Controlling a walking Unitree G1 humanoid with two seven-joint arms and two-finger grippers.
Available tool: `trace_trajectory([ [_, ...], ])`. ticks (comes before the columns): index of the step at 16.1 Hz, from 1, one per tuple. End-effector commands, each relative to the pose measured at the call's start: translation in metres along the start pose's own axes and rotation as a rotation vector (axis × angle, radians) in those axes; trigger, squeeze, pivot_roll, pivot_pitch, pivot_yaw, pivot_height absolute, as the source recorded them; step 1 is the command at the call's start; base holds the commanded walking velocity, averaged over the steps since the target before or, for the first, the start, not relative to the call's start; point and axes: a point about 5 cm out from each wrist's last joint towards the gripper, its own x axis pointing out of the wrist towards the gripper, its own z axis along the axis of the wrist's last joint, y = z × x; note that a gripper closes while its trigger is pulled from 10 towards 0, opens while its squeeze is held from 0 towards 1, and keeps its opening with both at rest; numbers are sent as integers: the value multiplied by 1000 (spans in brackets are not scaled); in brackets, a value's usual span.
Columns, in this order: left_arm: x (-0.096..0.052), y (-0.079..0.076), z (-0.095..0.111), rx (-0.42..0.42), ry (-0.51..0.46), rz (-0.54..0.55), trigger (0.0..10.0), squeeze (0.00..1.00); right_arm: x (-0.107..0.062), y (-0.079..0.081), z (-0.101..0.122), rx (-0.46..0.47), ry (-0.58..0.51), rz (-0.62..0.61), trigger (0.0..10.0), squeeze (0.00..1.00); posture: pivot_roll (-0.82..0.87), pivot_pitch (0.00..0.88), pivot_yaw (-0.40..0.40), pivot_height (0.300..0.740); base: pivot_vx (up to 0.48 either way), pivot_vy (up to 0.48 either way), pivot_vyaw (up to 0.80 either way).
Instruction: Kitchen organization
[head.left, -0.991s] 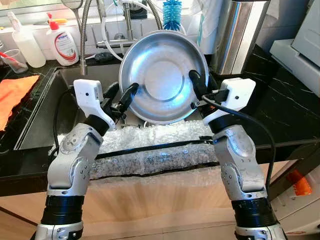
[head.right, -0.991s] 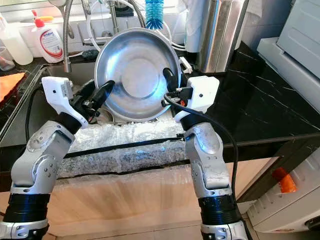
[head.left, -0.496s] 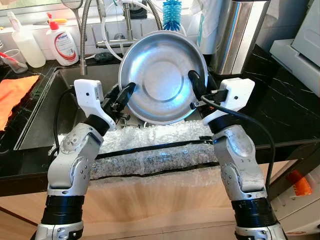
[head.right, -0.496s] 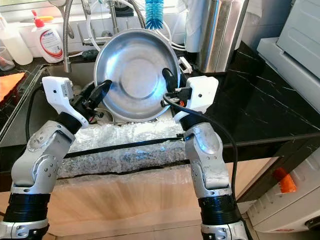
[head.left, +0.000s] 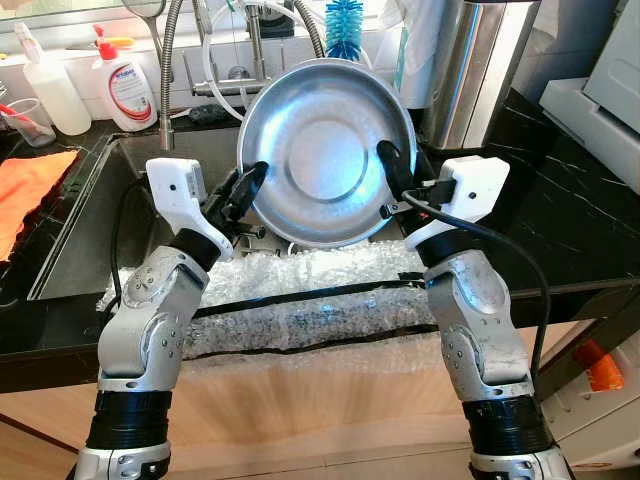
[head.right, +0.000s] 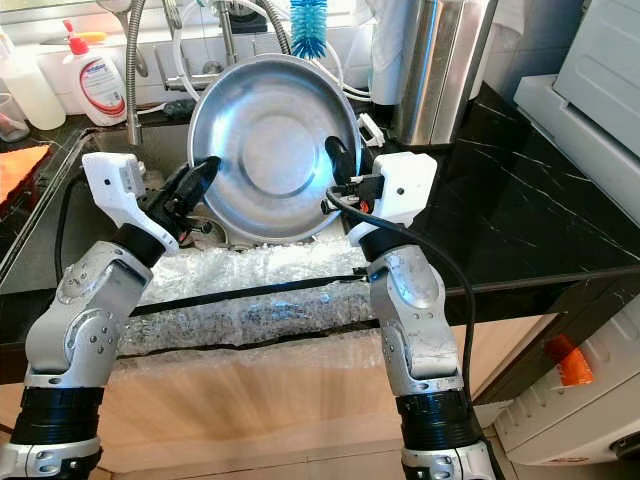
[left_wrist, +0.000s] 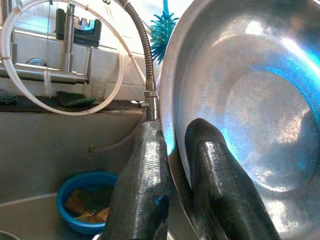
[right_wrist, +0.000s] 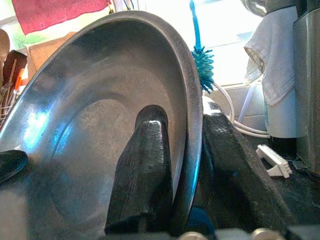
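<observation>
A large steel bowl (head.left: 325, 150) is held upright above the sink (head.left: 105, 210), its hollow side facing me. My left gripper (head.left: 252, 178) is shut on the bowl's left rim. My right gripper (head.left: 388, 160) is shut on its right rim. In the left wrist view the two black fingers (left_wrist: 145, 190) pinch the bowl's (left_wrist: 250, 100) edge, one finger inside and one behind. The right wrist view shows the same hold, with the rim of the bowl (right_wrist: 100, 115) running between my fingers (right_wrist: 142, 165).
Bubble wrap (head.left: 300, 295) pads the counter's front edge. A spring faucet (head.left: 170, 60), a soap bottle (head.left: 125, 85) and a blue brush (head.left: 345, 25) stand behind the sink. A steel canister (head.left: 475, 70) rises at the right on the black counter (head.left: 570, 210). A blue bowl (left_wrist: 82, 200) lies in the sink.
My left gripper has stayed in place on the bowl's left rim. The bowl has stayed almost in place, and the right gripper keeps its hold.
</observation>
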Motion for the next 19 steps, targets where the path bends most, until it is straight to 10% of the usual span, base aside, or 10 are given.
trace_trajectory([
  [1, 2, -2, 3, 44, 5, -15, 0, 0, 2, 6, 9, -17, -30, 37, 10000, 0, -43, 26, 56, 740, 0, 0, 0],
  [6, 3, -1, 7, 31, -23, -1, 0, 0, 4, 7, 8, -13, -24, 49, 10000, 0, -40, 21, 50, 740, 0, 0, 0],
  [7, 3, -1, 7, 31, -26, -1, 0, 0, 4, 7, 8, -10, -23, 51, 10000, 224, -41, 15, 49, 740, 0, 0, 0],
  [8, 4, -1, 9, 20, -39, 4, 0, 0, 4, 8, 7, 0, -23, 57, 10000, 1000, -41, 15, 49, 740, 0, 0, 0],
  [18, 10, 0, 26, -17, -201, 133, 0, 0, 1, 23, 1, 60, 31, 184, 10000, 1000, -44, 12, 41, 740, 0, 0, 0],
  [19, 9, 1, 27, -13, -217, 158, 0, 0, -2, 29, -2, 62, 54, 229, 10000, 145, -47, 16, 41, 740, 0, 0, 0],
])
